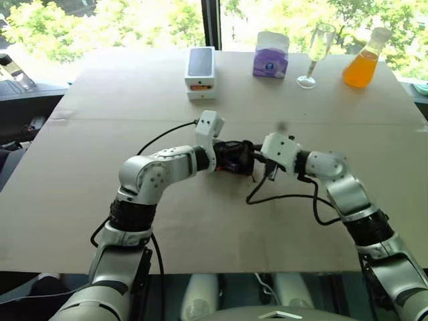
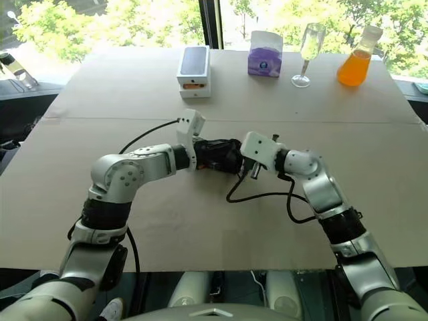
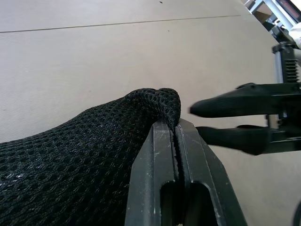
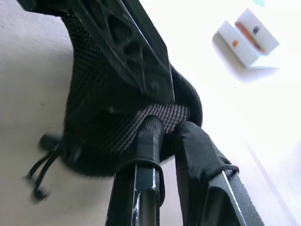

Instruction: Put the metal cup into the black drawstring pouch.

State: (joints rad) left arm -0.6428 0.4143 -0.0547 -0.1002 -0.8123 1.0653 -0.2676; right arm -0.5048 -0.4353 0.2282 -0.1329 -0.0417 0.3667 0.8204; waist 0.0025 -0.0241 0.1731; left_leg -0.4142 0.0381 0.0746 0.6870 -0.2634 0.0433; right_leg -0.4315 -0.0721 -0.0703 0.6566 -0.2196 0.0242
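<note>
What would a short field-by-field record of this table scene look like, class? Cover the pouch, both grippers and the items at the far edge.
pouch: black drawstring pouch held above the cardboard-covered table, between the two grippers
left gripper: shut on a fold of the pouch's mesh
right gripper: fingers nearly together at the pouch's rim
cord: thin black cord hanging from the pouch
metal cup: cannot tell where it is
far edge: white phone box, purple tissue pack, wine glass, flask of orange liquid
</note>
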